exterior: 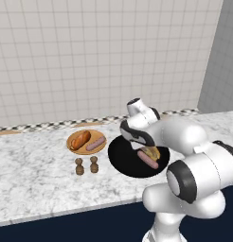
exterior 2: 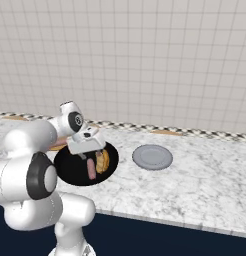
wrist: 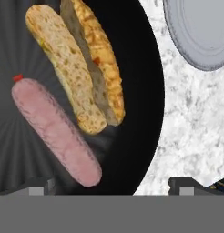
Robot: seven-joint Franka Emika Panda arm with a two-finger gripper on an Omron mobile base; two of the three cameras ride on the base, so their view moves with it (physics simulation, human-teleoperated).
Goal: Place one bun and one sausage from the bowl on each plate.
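Note:
The black bowl (exterior: 122, 158) (exterior 2: 69, 170) (wrist: 143, 77) holds a pink sausage (wrist: 54, 129) (exterior: 149, 162) (exterior 2: 91, 170) and a split golden bun (wrist: 77, 63) (exterior: 151, 152) (exterior 2: 102, 161) side by side. My gripper (wrist: 114, 186) (exterior 2: 89, 153) hovers open just above the bowl, its dark fingertips (wrist: 38, 186) straddling the near end of the sausage without touching it. The tan wooden plate (exterior: 73, 147) to the bowl's left carries a bun (exterior: 80, 140) and a sausage (exterior: 96, 144). The grey plate (exterior 2: 152, 156) (wrist: 200, 32) lies bare to the bowl's right.
Two small brown shakers (exterior: 79, 166) (exterior: 94, 164) stand in front of the wooden plate. The marble counter (exterior 2: 205, 180) runs along a tiled wall, with its front edge close below the bowl.

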